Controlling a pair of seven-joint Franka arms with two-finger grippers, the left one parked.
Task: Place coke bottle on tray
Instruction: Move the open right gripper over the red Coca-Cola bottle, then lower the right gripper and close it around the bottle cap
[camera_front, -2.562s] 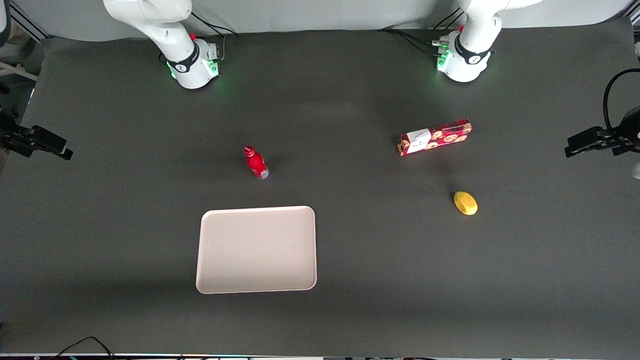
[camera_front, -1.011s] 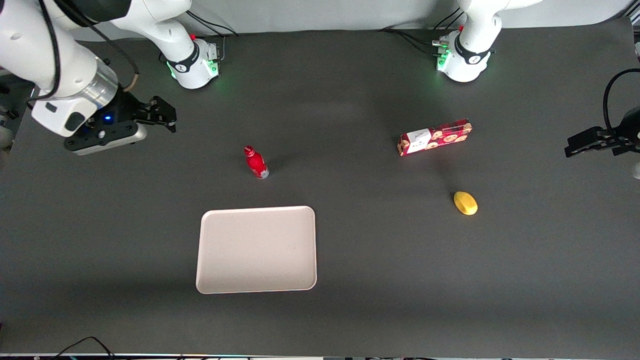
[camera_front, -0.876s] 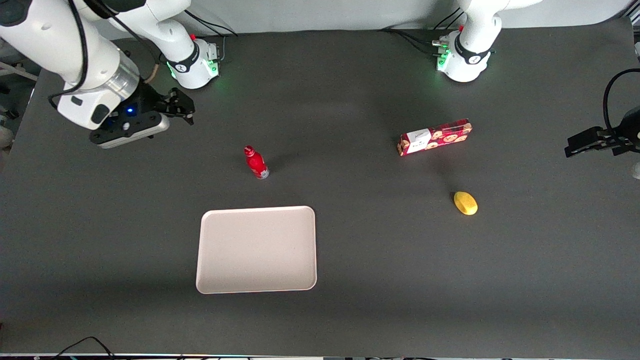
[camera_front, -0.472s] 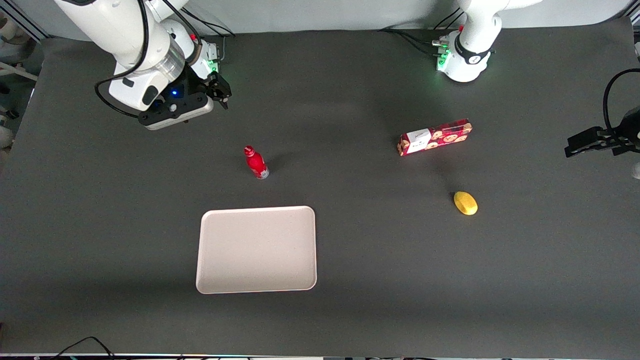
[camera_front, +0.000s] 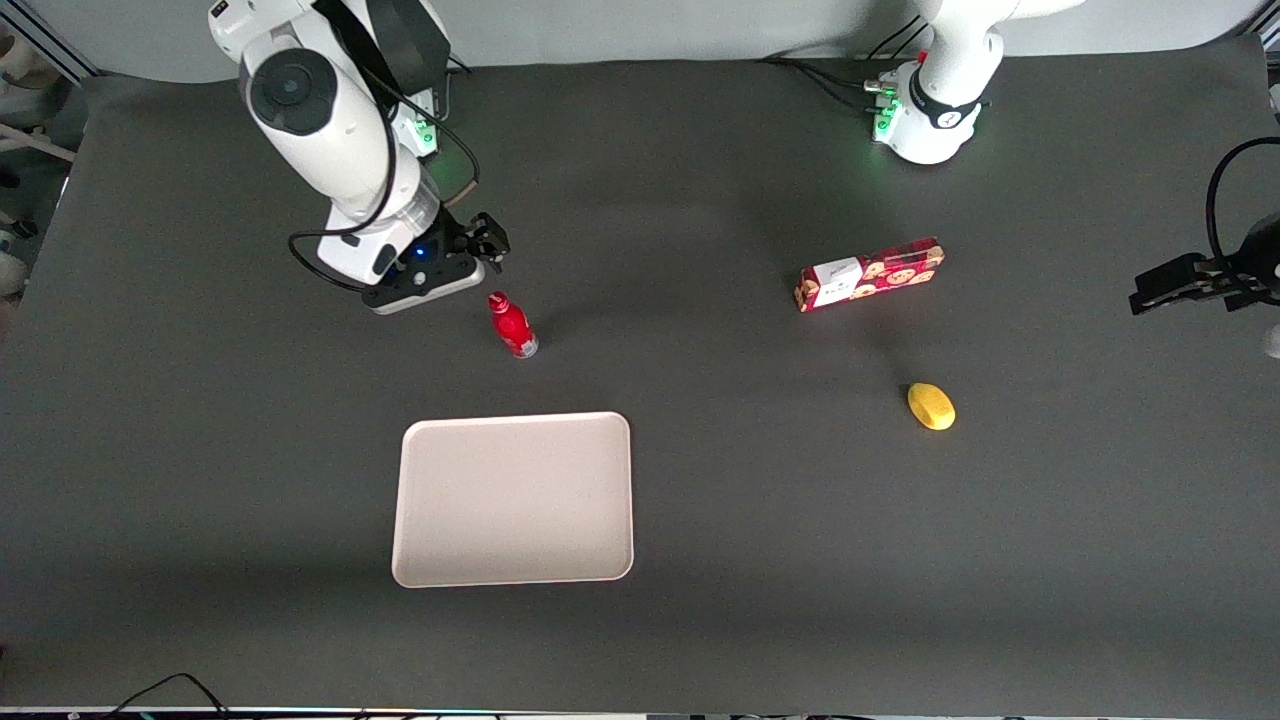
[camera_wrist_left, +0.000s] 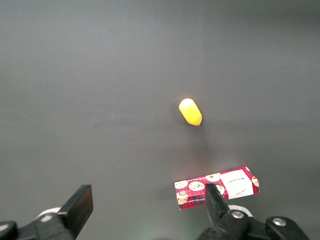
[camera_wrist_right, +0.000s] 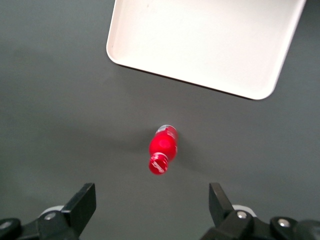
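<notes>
dark mat | jaws (camera_wrist_right: 152, 210) apart above coke bottle (camera_front: 512, 325) | tray (camera_front: 420, 560) corner cut off, wrist view

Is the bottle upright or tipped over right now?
Upright. The bottle stands on its base on the table, cap up, apart from the tray. The open hand hovers close, not touching it.

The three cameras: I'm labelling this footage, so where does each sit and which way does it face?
Front view: high, facing the arms, looking down on the table; both arms show.
Right wrist view: above the coke bottle and tray, looking down; open pincer shows.
Left wrist view: looks down on the cookie box and a yellow object.
Front and right wrist views share bottle and tray.
</notes>
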